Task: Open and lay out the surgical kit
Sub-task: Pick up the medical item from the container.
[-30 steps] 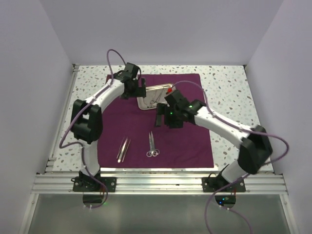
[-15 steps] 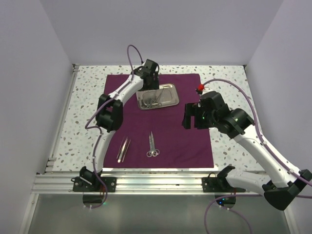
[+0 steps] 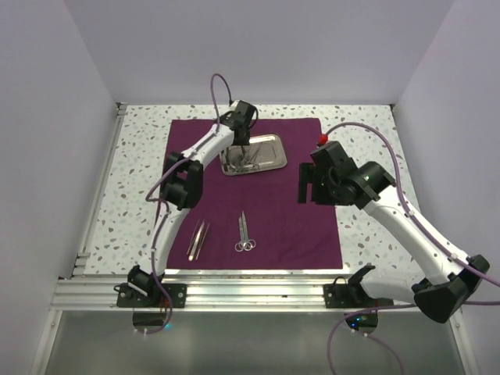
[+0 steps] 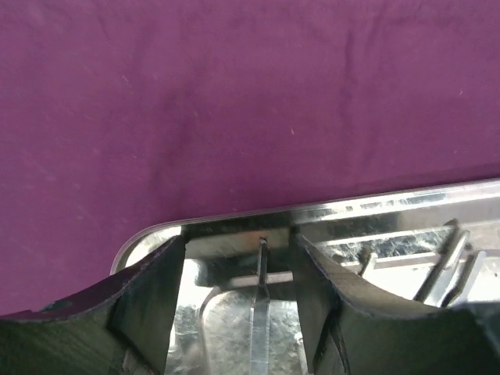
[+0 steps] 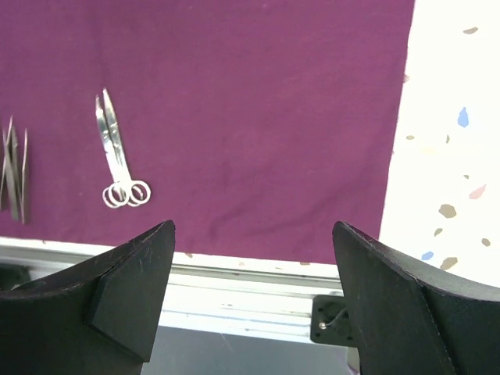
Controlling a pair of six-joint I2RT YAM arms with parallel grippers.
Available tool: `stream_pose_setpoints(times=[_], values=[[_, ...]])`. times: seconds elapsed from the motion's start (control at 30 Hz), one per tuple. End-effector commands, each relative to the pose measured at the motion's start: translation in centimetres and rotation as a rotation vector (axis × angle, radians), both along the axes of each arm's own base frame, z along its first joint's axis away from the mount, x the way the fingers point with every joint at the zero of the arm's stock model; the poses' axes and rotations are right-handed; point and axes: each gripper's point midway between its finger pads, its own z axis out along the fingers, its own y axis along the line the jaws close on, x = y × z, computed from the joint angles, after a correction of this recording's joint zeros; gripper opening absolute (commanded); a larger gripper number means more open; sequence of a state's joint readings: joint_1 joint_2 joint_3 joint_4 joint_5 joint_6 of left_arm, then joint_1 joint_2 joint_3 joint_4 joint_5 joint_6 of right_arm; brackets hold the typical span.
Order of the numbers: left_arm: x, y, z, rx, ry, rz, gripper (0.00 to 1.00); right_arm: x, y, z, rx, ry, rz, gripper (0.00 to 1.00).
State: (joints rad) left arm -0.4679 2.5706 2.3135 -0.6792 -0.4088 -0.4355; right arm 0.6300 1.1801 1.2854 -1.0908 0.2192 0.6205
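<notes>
- Speckled table inside pale walls. A dark purple cloth lies spread flat across its middle.
- Left gripper: jaws apart and lowered into the steel tray, close to its rim.
- A slim steel strip stands between the two fingers. A gap shows on either side of it, and no contact with either finger is visible.
- Further instruments lie in the tray to the right of that gripper in the wrist view. They are too crowded and reflective to identify one by one.
- The tray rests on the far half of the cloth, turned slightly off square to the cloth's edges.
- Right gripper: jaws wide apart, with nothing between them.
- It hangs above the right part of the cloth, near the cloth's right edge and well apart from the tray.
- Scissors lie flat on the near half of the cloth, rings toward the near edge and tips pointing toward the tray.
- Tweezers lie to the left of the scissors, roughly parallel and not touching them.
- Both are well apart from either gripper.
- An aluminium rail runs along the near edge of the table, just beyond the cloth's near edge.
</notes>
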Motion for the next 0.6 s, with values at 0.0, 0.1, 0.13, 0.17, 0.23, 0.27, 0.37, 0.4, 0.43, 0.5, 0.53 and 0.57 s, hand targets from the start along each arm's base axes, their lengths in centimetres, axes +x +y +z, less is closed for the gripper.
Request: stream_pose_setpoints(times=[0.0,0.1,0.13,0.17,0.23,0.27,0.37,0.4,0.43,0.5,0.53,0.57], values=[[0.6,-0.4,-0.5,-0.008,-0.023,0.016,0.60,0.3,-1.6,1.8,-0.067,-0.012,-0.053,0.85],[-0.8,-1.3,-0.9,-0.021,-0.006,0.023,0.58,0.5,-2.1,2.3,-0.086,-0.058,-0.010,0.86],[-1.2,-1.8,-1.1,-0.033,-0.007,0.019,0.57,0.1,-2.4,2.1,-0.084,-0.067,0.003,0.86],[-1.9,-1.7,-1.7,-0.037,0.010,0.027,0.54,0.2,-2.5,2.1,-0.080,-0.085,0.012,0.86],[-2.6,-1.6,-2.5,-0.038,0.049,0.033,0.45,-0.2,-3.3,1.9,-0.098,-0.101,0.027,0.86],[-2.8,-1.6,-3.3,-0.039,0.066,0.048,0.43,-0.5,-3.7,1.9,-0.101,-0.104,0.024,0.86],[-3.7,-1.3,-5.1,-0.022,0.125,0.060,0.38,-1.4,-4.0,2.3,-0.052,-0.138,0.021,0.87],[-3.9,-1.2,-5.7,-0.016,0.142,0.065,0.37,-1.7,-4.0,2.4,-0.036,-0.140,0.015,0.87],[-4.2,-0.8,-6.1,-0.009,0.164,0.074,0.32,-2.0,-4.0,2.3,-0.027,-0.141,0.014,0.87],[-4.2,-0.4,-7.3,-0.002,0.188,0.089,0.29,-2.6,-4.3,2.7,-0.005,-0.160,0.008,0.87],[-4.3,0.2,-7.7,0.002,0.207,0.097,0.28,-2.9,-4.5,2.5,-0.003,-0.159,0.005,0.88],[-4.5,0.6,-8.5,0.005,0.224,0.105,0.28,-3.2,-4.8,2.6,0.001,-0.169,0.001,0.88]])
